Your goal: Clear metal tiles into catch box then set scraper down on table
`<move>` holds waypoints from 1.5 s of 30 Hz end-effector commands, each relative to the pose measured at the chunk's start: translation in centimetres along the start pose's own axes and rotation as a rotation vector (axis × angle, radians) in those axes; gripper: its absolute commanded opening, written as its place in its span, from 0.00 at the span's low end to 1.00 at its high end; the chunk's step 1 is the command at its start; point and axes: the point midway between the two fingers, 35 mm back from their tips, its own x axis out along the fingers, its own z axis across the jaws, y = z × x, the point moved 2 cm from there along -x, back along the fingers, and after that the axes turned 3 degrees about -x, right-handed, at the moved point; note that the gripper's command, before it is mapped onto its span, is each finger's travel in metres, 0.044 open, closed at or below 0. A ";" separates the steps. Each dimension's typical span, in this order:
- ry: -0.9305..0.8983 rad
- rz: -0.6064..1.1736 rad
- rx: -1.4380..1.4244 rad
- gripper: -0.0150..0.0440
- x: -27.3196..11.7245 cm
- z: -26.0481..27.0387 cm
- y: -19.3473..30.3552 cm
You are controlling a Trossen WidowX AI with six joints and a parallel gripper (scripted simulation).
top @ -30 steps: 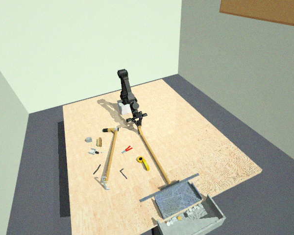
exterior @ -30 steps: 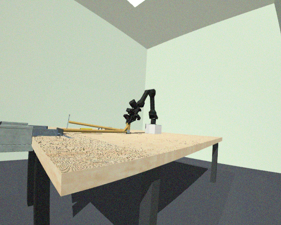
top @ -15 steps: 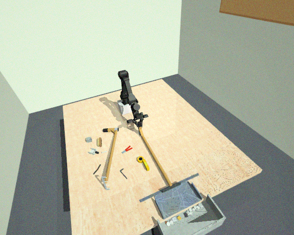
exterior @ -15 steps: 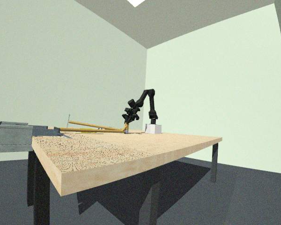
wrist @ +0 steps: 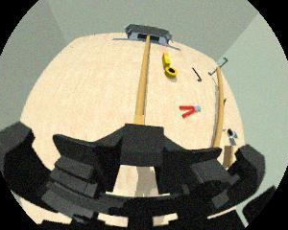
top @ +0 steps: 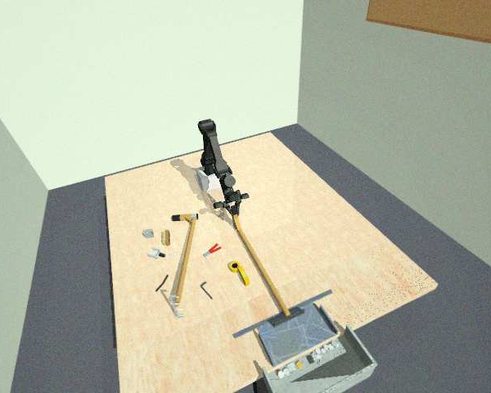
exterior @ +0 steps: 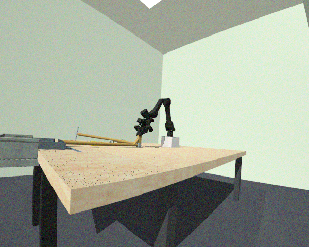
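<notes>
My gripper (top: 236,211) (exterior: 139,134) (wrist: 139,128) is shut on the near end of the long scraper's wooden handle (top: 260,266) (wrist: 142,86), low over the table. The handle runs out to the steel bench plate (top: 286,343), and the scraper's dark blade (top: 286,316) is at the plate's near edge. I make out no tiles on the part of the plate that shows; the strip at the blade is partly hidden. The grey catch box (top: 366,364) (exterior: 15,150) is at the plate's far end. Several small white, grey and orange pieces (top: 318,353) lie inside it.
A wooden-handled rake (top: 186,258) (wrist: 220,105) lies left of the scraper in the top view, by a hammer-like head (top: 184,217). Between them are red-handled pliers (top: 212,250) (wrist: 188,107), a yellow tool (top: 242,274) (wrist: 167,61) and a hex key (top: 206,290). A brush-like block (top: 165,237) lies farther left.
</notes>
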 end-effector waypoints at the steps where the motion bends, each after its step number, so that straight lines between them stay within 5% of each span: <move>1: 0.004 -0.014 0.005 0.25 0.3 0.0 -1.0; 45: 0.004 -0.019 0.005 0.25 3.5 -0.2 -5.7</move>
